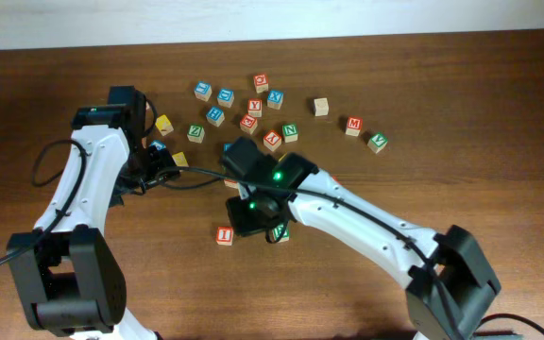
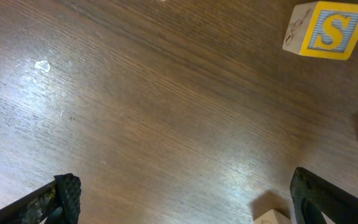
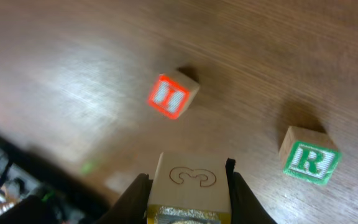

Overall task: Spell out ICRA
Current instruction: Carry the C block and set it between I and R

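My right gripper [image 3: 188, 182] is shut on a pale wooden block [image 3: 191, 177] with a yellow-edged face and an engraved curly mark on its side. It holds the block above the table. Below it lie the red I block [image 3: 173, 96] and, to the right, the green R block [image 3: 309, 160]. In the overhead view the right gripper [image 1: 253, 215] sits between the I block [image 1: 224, 235] and the R block [image 1: 279, 232]. My left gripper [image 2: 185, 193] is open and empty over bare wood, left of centre in the overhead view [image 1: 154, 165]. A yellow S block [image 2: 328, 28] lies ahead of it.
Several loose letter blocks lie in a cluster [image 1: 253, 109] at the back centre, with a plain block [image 1: 321, 106], a red M [image 1: 354, 125] and a green block [image 1: 377, 143] to the right. A block corner [image 2: 272, 216] shows by the left gripper's right finger.
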Tool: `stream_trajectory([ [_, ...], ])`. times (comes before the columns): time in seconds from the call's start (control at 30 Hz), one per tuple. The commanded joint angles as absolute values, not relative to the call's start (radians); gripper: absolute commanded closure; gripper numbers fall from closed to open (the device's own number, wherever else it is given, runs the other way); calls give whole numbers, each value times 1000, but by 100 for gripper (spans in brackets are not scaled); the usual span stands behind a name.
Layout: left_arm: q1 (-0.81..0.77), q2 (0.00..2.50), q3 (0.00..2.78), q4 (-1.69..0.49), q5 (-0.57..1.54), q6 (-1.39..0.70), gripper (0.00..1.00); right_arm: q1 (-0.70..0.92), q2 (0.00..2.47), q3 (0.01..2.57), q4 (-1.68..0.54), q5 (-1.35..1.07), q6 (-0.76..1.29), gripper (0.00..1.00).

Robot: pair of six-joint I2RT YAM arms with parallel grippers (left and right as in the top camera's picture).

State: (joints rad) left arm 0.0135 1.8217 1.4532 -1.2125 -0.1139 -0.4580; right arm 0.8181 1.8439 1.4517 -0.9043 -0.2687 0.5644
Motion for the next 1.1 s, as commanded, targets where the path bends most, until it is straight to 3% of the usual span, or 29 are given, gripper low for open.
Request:
stream_trajectory([
  [0.0, 15, 1823, 1454, -1213, -128, -471, 1, 818, 1839, 1345, -818, -221, 674, 78],
  [0.23, 16, 1823, 1454, -1213, -128, -471, 1, 818, 1839, 1169, -597, -223, 720, 77],
  [0.63, 16, 1823, 1454, -1213, -128, -471, 1, 820, 1931, 1168, -570, -190, 723, 72],
  [0.77, 16, 1823, 1454, -1213, -128, -471, 1, 820, 1931, 1173, -562, -199, 723, 61],
  [1.07, 16, 1823, 1454, -1213, -128, -471, 1, 818, 1931, 1296, -667, -235, 711, 60],
])
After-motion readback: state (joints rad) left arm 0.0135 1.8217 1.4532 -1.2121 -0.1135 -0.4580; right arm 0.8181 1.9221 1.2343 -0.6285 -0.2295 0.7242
